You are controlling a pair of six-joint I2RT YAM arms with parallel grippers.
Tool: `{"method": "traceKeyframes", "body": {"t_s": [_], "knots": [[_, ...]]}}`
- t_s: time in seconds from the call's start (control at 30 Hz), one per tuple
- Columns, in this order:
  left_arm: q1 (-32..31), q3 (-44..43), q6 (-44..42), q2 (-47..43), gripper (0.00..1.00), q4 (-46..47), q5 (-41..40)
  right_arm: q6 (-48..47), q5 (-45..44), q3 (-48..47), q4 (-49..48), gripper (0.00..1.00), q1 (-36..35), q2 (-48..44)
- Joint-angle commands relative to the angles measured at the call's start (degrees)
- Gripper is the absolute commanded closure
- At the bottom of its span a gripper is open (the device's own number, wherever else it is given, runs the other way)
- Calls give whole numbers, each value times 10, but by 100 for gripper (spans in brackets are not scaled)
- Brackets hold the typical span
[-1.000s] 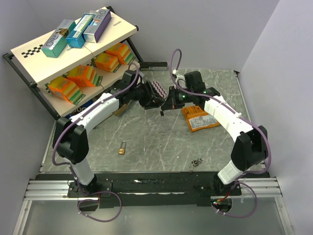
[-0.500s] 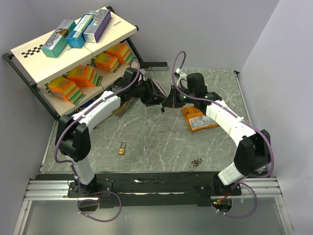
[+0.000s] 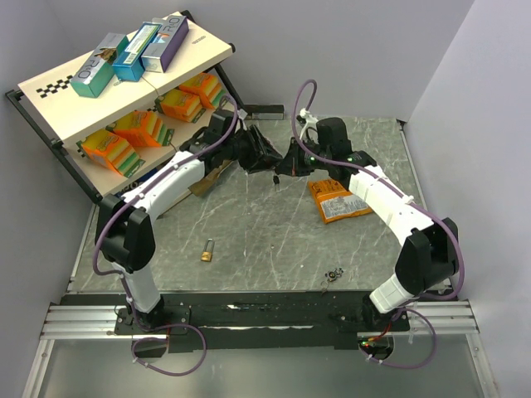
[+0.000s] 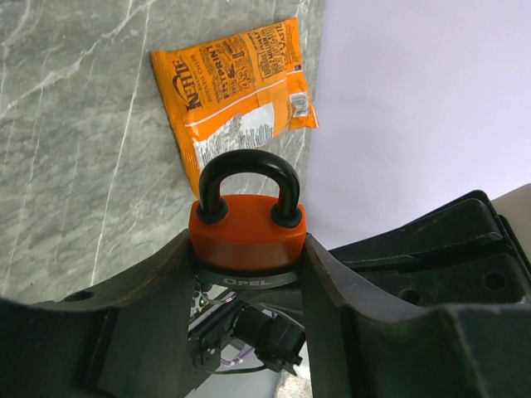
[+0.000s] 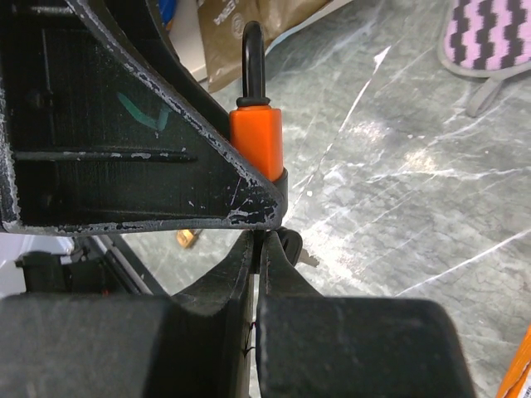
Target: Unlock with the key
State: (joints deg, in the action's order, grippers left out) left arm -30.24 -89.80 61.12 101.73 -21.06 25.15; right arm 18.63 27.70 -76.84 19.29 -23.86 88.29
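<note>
Nearest, a brass lock [image 3: 207, 249] lies on the table [image 3: 265, 236], with a bag [image 3: 336, 201] farther back. Beyond, above the table, the left gripper [image 3: 259, 156] clamps the orange padlock [image 4: 246, 236], its shackle closed. The right gripper [image 5: 260, 240], pinched together on the key [image 5: 305, 259], meets the padlock's base.
</note>
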Motion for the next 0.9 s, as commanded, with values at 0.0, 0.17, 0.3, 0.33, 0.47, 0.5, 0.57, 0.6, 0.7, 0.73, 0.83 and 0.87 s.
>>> {"method": "traceKeyframes", "body": {"t_s": [0.0, 0.17, 0.3, 0.33, 0.47, 0.5, 0.57, 0.6, 0.7, 0.73, 0.83, 0.87], "knots": [[-54, -16, -3, 5, 99, -72, 117, 20, -81, -54, -231, 100, 3, -16], [-59, -20, -7, 7, 99, -75, 118, 28, -98, -69, -239, 100, 5, -15], [-64, -27, -12, 9, 99, -82, 119, 43, -103, -74, -253, 100, 5, -14], [-67, -28, -13, 10, 99, -83, 119, 45, -105, -71, -265, 100, 5, -15], [-70, -26, -14, 7, 99, -82, 117, 54, -119, -57, -295, 100, 5, -27], [-70, -21, -13, 4, 99, -79, 118, 57, -116, -53, -301, 100, 5, -30], [-70, -10, -9, -4, 99, -71, 117, 61, -110, -56, -302, 100, 7, -30], [-70, -7, -8, -7, 99, -67, 117, 63, -107, -58, -300, 100, 7, -30], [-70, 5, -7, -21, 99, -46, 121, 83, -83, -57, -299, 100, 15, -24], [-70, 9, -7, -23, 99, -30, 126, 101, -59, -56, -301, 100, 20, -22], [-70, 25, -4, -37, 99, 3, 141, 126, -28, -60, -299, 100, 35, -16], [-70, 35, -2, -44, 99, 26, 145, 132, -18, -58, -297, 100, 38, -18]]}}
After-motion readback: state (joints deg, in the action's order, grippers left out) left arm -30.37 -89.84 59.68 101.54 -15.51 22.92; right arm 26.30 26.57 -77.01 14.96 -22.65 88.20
